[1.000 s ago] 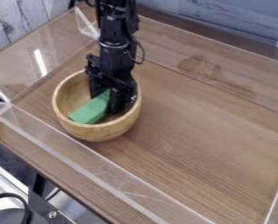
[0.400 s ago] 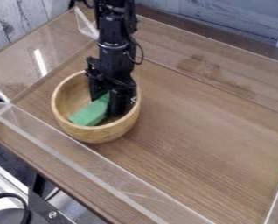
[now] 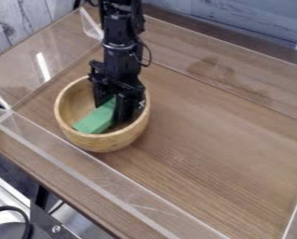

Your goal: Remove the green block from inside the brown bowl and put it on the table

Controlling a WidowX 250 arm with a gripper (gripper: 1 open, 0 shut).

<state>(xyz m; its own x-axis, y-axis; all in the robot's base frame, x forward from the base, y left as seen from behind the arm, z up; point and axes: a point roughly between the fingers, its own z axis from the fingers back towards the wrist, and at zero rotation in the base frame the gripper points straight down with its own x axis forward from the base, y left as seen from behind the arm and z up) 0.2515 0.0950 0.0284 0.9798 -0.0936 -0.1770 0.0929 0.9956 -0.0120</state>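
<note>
black cables hang past the corner at left, where clear acrylic edges the brown wood-grain table point(image 3: 219, 140). the green block point(image 3: 96, 117) lies inside the brown bowl point(image 3: 81, 138); the black gripper point(image 3: 111, 101) reaches in over it, whether gripping i cannot tell.

a brown wood-grain tabletop point(image 3: 207, 154) carried everything, its grain showing as fine streaks and its surface stretching widest on the right side of the view. clear acrylic walls point(image 3: 82, 173) stood along its borders, one running slantwise across the lower left, with pale glints on the plastic at the upper left. directly on the wood, toward the left side and near that lower-left wall, sat the brown bowl point(image 3: 104, 141), round and light brown, upright, with thick sides and its open top facing up.
</note>
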